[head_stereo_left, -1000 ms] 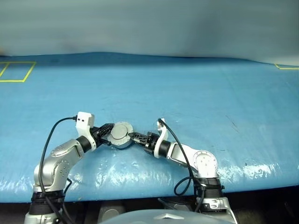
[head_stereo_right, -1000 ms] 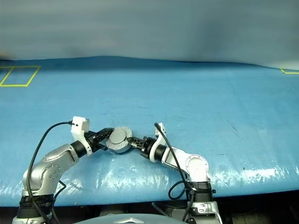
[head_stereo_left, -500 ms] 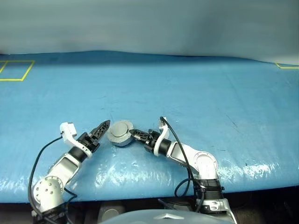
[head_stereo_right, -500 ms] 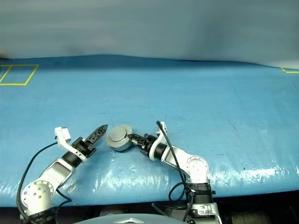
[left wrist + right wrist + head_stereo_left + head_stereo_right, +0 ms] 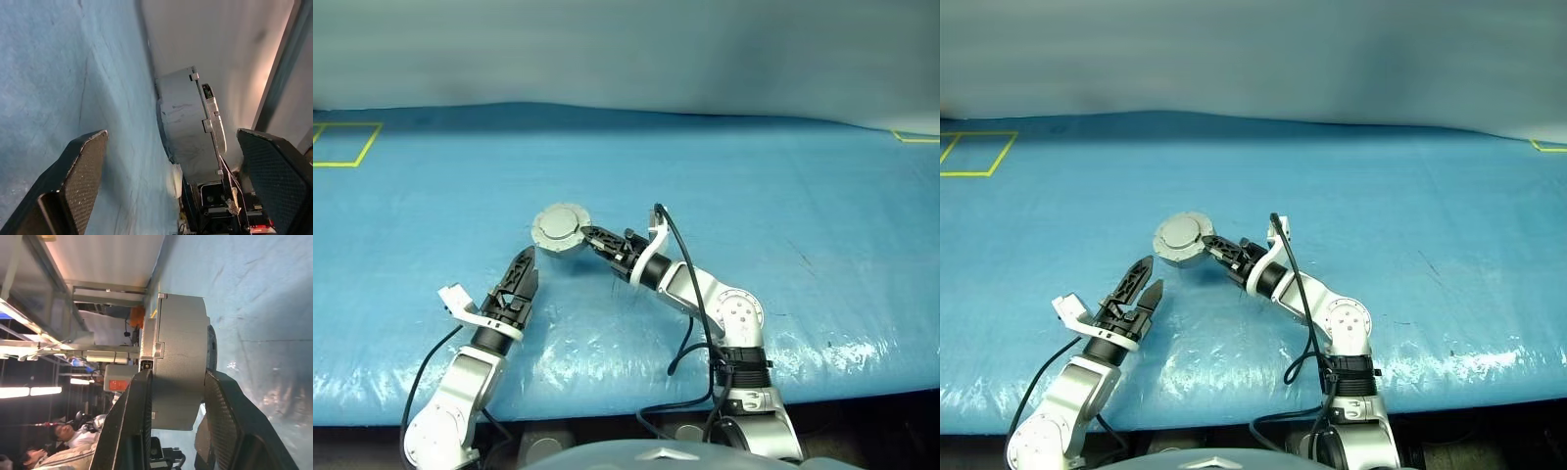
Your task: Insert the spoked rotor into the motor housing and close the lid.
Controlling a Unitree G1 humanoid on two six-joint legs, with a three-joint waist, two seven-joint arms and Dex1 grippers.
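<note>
Overhead, right pincer (image 5: 590, 236) grips the closed motor housing (image 5: 558, 228); left pincer (image 5: 521, 277) hangs released.

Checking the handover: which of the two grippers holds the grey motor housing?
The right gripper: its fingers clamp the closed motor housing above the table. The left gripper is open, apart from it.

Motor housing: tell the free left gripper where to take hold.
Grip the motor housing by its rim, on the side opposite the right gripper, which pinches its flat faces. Come from the robot's left with the open left gripper: there the round edge is bare.
</note>
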